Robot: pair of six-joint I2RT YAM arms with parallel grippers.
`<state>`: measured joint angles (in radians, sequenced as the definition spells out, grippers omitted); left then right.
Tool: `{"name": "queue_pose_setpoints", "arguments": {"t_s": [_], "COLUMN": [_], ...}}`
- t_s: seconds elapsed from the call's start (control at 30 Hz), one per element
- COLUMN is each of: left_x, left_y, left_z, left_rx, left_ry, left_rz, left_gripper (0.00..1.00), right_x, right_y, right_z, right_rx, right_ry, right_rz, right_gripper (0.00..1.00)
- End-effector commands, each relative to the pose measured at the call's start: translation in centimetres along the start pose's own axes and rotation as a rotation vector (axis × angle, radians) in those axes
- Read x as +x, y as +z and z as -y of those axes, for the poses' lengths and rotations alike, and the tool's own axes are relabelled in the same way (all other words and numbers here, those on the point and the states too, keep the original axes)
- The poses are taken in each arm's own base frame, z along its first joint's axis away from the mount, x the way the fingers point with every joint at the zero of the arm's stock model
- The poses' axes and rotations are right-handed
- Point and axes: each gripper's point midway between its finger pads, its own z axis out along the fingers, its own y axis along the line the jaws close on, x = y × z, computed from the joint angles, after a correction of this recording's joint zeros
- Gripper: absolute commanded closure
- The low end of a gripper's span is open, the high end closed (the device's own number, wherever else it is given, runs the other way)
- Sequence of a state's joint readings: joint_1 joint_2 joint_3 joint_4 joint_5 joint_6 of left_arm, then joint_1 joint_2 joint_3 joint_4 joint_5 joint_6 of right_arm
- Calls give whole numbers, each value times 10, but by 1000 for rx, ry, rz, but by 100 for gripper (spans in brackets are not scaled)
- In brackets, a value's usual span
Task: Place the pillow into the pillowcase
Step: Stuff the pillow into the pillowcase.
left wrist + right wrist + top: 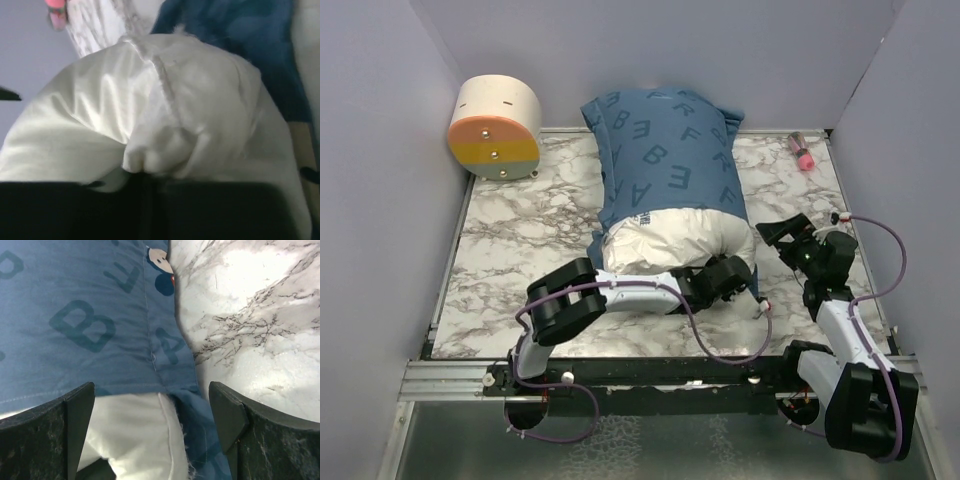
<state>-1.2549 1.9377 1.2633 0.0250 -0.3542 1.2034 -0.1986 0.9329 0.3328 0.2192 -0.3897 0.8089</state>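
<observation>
Far left, well apart from any fingers: a round cream drum (pixel 495 128) with an orange and yellow face, on its side at the back corner of the marble table (pixel 510 260).

Left gripper (pixel 728 272): fingers drawn close together on a gathered fold of the pillow (pixel 675 238). In the wrist view the white cloth puckers straight down into the dark fingers. The rest of the pillow bulges up just beyond them.

The pillow is partly inside the pillowcase (pixel 665 155). Its near end sticks out bare, toward the left fingers. Its far end is covered by blue lettered cloth that runs away from them to the back wall.

Right gripper (pixel 151 390): fingers (pixel 80 430) spread wide, gripping nothing. Between them lies the open hem of the pillowcase, with white pillow showing on the near side of that hem. Bare marble lies past the right-hand finger. Whether the fingertips touch the cloth, I cannot tell.

Far right, well beyond the right fingers: a small pink thing (pixel 802 156) at the back edge of the table.
</observation>
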Motion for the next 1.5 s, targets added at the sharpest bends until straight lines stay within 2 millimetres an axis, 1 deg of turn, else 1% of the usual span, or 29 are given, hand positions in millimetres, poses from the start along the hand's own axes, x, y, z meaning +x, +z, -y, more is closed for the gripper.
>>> {"name": "queue_pose_setpoints", "arguments": {"t_s": [0.0, 0.1, 0.17, 0.23, 0.3, 0.33, 0.4, 0.47, 0.57, 0.6, 0.67, 0.8, 0.97, 1.03, 1.07, 1.1, 1.13, 1.17, 1.2, 1.27, 1.3, 1.33, 1.4, 1.47], "left_x": [47, 60, 67, 75, 85, 91, 107, 115, 115, 114, 114, 113, 108, 107, 107, 106, 106, 105, 105, 104, 104, 105, 105, 106], "left_y": [-13, -37, -53, -64, -71, -72, -82, -89, -98, -101, -104, -109, -114, -117, -119, -122, -124, -126, -128, -130, -131, -132, -129, -124], "left_z": [-64, -93, -108, -116, -119, -118, -125, -131, -141, -144, -147, -152, -153, -154, -155, -156, -157, -157, -158, -158, -158, -158, -157, -154], "left_rx": [-117, -153, -182, -206, -215, -214, -235, -245, -260, -265, -265, -260, -250, -251, -251, -253, -254, -255, -256, -256, -256, -257, -255, -243], "left_ry": [-283, -458, -527, -554, -565, -572, -610, -653, -691, -693, -696, -716, -743, -752, -754, -755, -757, -760, -761, -764, -767, -773, -790, -813], "left_rz": [-158, -77, -16, 2, 1, -4, -2, 23, 82, 93, 106, 134, 178, 189, 194, 203, 209, 216, 224, 234, 236, 237, 236, 234], "left_gripper": [100, 100, 100, 100, 100, 100, 100, 100, 100, 100, 100, 100, 100, 100, 100, 100, 100, 100, 100, 100, 100, 100, 100, 100], "right_x": [8, 17, 25, 31, 34, 36, 40, 43, 47, 49, 52, 60, 71, 77, 78, 79, 81, 82, 83, 84, 85, 86, 86, 86], "right_y": [-3, -6, -10, -16, -21, -24, -27, -26, -20, -18, -11, 8, 22, 27, 29, 30, 31, 31, 30, 26, 21, 15, -6, -34], "right_z": [1, -4, -15, -22, -25, -25, -24, -20, -19, -22, -32, -45, -72, -76, -77, -78, -77, -76, -74, -73, -75, -77, -90, -108], "right_rx": [-35, -75, -147, -200, -215, -222, -227, -221, -251, -275, -322, -359, -477, -497, -510, -517, -521, -522, -521, -526, -537, -556, -633, -733], "right_ry": [-31, -62, -80, -97, -117, -116, -108, -111, -116, -113, -118, -181, -235, -249, -255, -257, -260, -262, -261, -267, -271, -275, -295, -324], "right_rz": [-15, -63, -96, -116, -118, -116, -120, -121, -141, -158, -189, -215, -243, -255, -258, -258, -259, -259, -259, -253, -250, -244, -226, -205], "right_gripper": [5, 5, 5, 5, 5, 5, 5, 5, 5, 5, 5, 4, 4, 6, 10, 17, 27, 41, 59, 84, 94, 99, 99, 99]}}
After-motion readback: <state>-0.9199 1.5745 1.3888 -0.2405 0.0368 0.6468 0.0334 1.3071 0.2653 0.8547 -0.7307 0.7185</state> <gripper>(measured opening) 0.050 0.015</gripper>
